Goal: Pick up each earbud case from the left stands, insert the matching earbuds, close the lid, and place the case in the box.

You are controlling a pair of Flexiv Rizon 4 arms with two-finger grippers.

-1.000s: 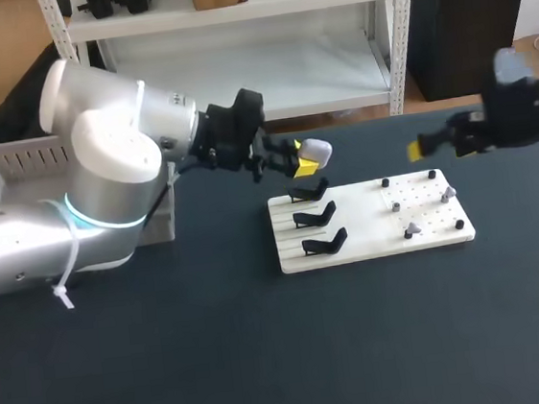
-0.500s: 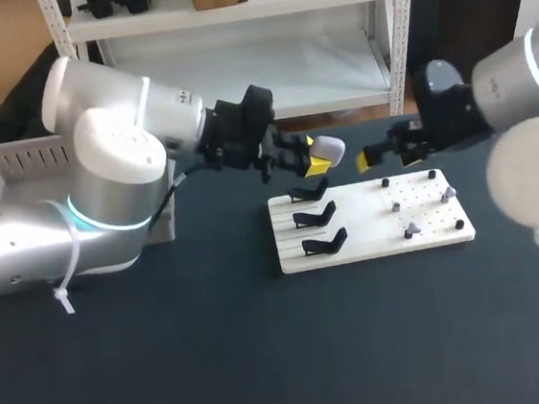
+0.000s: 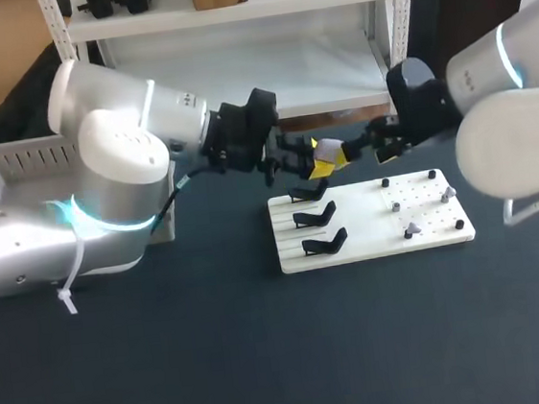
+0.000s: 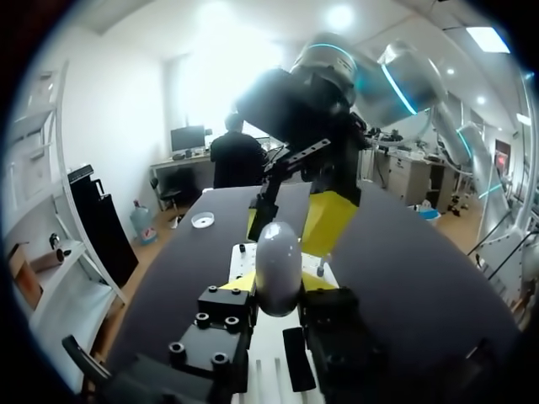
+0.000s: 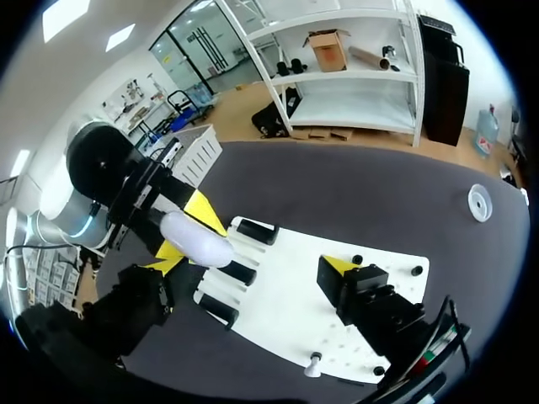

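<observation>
My left gripper point(image 3: 323, 162) is shut on a pale grey earbud case point(image 3: 328, 149), held in the air just beyond the far edge of the white board point(image 3: 371, 247). In the left wrist view the case point(image 4: 278, 257) stands upright between the yellow tips of that gripper point(image 4: 274, 283). My right gripper point(image 3: 353, 151) is open wide, right at the case. In its own view the right gripper point(image 5: 253, 278) spans the board, and the case point(image 5: 198, 240) lies ahead of one finger. Three black stands point(image 3: 316, 217) on the board are bare. Small earbuds point(image 3: 410, 233) sit on pegs.
A white slotted box point(image 3: 5, 164) stands at the table's left, behind my left arm. The board point(image 5: 286, 311) takes up the middle right. The dark tabletop in front of it is bare.
My right arm has swung in from the right edge until its open gripper reaches the case. My left gripper has carried the case slightly to the right.
</observation>
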